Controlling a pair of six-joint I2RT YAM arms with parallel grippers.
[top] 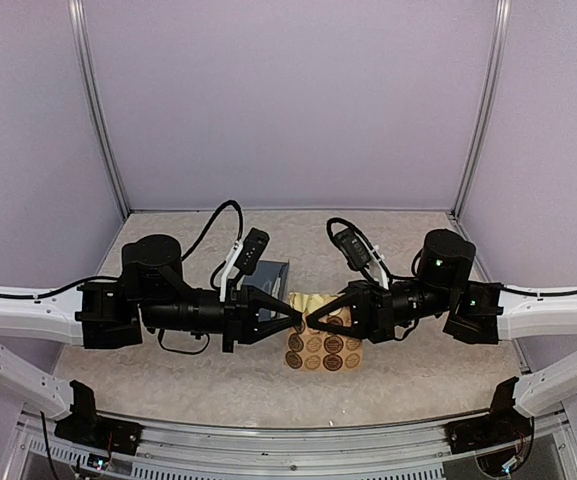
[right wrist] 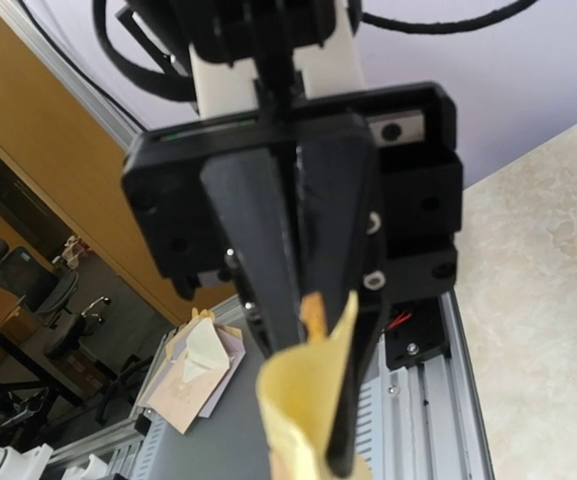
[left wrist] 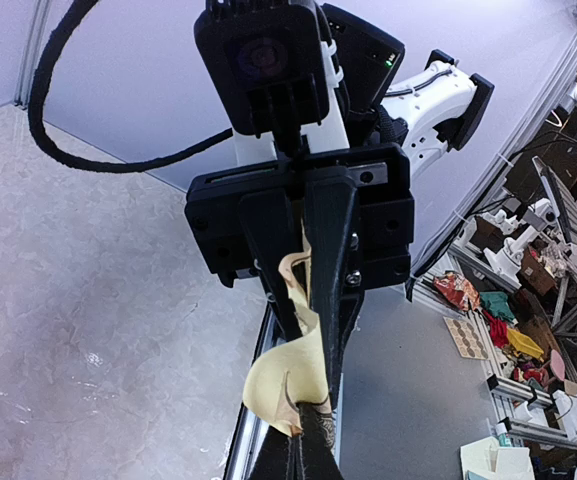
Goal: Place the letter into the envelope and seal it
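Lavender walls (top: 288,100) enclose mottled beige tabletop (top: 218,375); envelope (top: 272,276) apparently part-hidden.

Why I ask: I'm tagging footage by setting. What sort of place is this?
Probably a robotics lab: an enclosed test cell with lilac panels on aluminium posts, left arm and right arm mounted at the table edge, and cluttered workbenches and an office chair visible outside it.
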